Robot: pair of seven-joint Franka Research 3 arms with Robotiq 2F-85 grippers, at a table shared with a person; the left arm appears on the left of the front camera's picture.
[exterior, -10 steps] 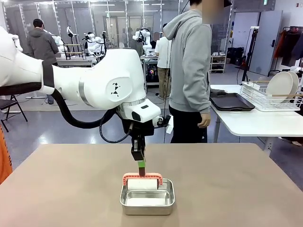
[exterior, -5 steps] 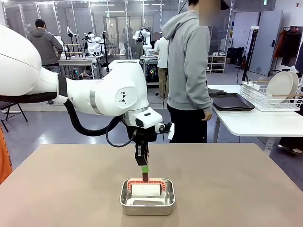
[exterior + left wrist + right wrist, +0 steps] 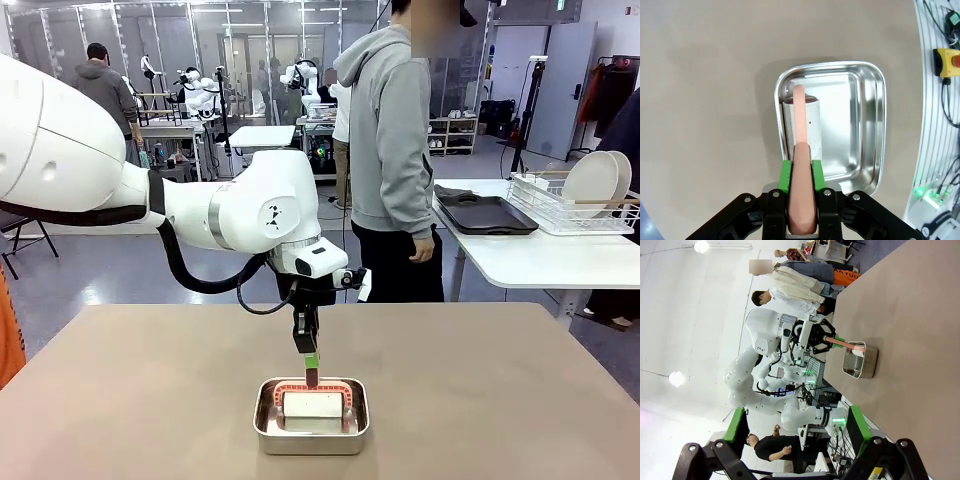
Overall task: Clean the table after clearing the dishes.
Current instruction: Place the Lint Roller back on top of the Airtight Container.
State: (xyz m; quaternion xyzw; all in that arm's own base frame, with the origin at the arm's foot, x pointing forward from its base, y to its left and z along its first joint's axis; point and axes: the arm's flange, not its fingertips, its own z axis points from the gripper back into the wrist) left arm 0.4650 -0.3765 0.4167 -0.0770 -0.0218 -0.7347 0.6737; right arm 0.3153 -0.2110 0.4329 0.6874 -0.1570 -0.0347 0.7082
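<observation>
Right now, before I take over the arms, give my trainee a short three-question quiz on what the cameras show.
1. True or false: the left gripper is shut on the salmon-pink handle of the white lint roller.
2. Where is the roller's white drum? A) flat on the tan-brown table B) inside the shiny rectangular steel pan C) on the white side table
3. Fill in: the right gripper's jaws stand ____.

Key: 1 true; 2 B; 3 open. The dark brown tray and the round white plates in the wire rack sit on the white side table, beside the person in the grey hoodie.
</observation>
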